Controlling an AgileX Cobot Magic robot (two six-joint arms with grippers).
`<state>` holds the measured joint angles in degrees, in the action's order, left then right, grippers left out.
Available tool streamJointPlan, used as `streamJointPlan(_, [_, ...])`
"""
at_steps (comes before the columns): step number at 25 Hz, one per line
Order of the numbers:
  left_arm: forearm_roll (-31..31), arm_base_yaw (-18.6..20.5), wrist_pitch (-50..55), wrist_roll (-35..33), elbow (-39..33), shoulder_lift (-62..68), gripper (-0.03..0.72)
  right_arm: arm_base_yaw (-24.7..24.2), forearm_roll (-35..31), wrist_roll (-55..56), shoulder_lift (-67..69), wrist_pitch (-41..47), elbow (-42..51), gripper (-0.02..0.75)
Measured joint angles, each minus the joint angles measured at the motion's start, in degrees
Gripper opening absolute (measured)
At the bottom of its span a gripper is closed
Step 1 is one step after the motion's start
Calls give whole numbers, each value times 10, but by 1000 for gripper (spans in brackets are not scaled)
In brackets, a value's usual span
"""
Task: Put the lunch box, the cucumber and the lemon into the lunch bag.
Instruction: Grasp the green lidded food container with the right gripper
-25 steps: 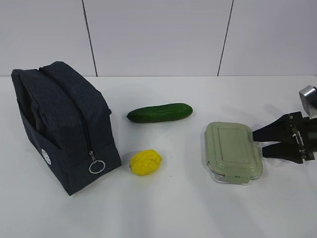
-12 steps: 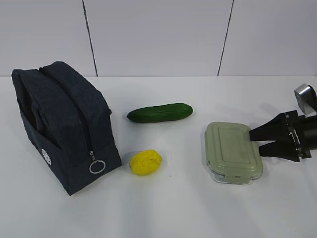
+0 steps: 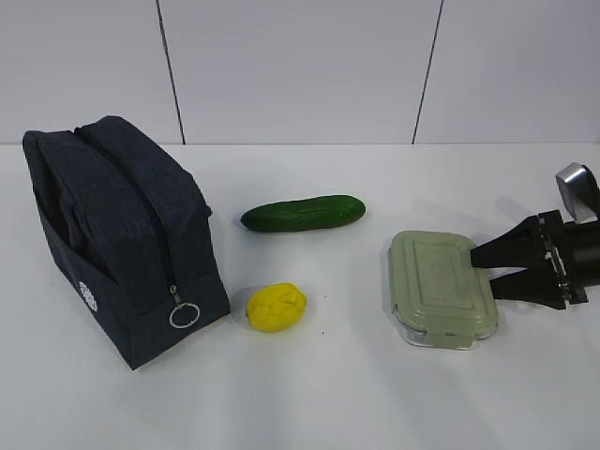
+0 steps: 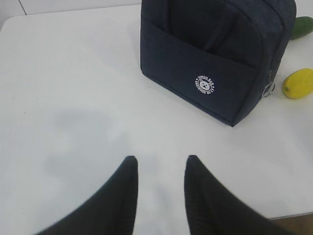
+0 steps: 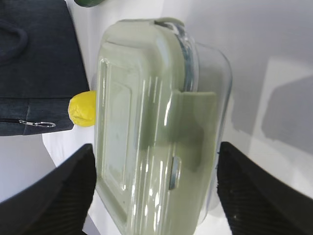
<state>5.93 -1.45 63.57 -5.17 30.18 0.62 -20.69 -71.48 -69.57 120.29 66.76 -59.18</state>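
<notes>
- Right hand [image 3: 480,269] spread wide, fingers either side of the lunch box's [image 3: 439,287] near end; contact unclear
- Lunch box: clear glass, sage-green clip lid, on the desk [image 3: 337,394]
- Beyond it: lemon [image 3: 276,307], cucumber [image 3: 302,213], navy lunch bag [image 3: 117,234]

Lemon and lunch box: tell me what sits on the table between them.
Nothing. In the exterior view only bare white table separates the lemon from the lunch box. The cucumber lies farther back, off that line.
</notes>
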Motion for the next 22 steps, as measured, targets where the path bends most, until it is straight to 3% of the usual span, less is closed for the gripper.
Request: streamJointPlan(22, [0, 0, 0, 0, 0, 0, 239, 23, -27, 15, 38, -2, -1, 585])
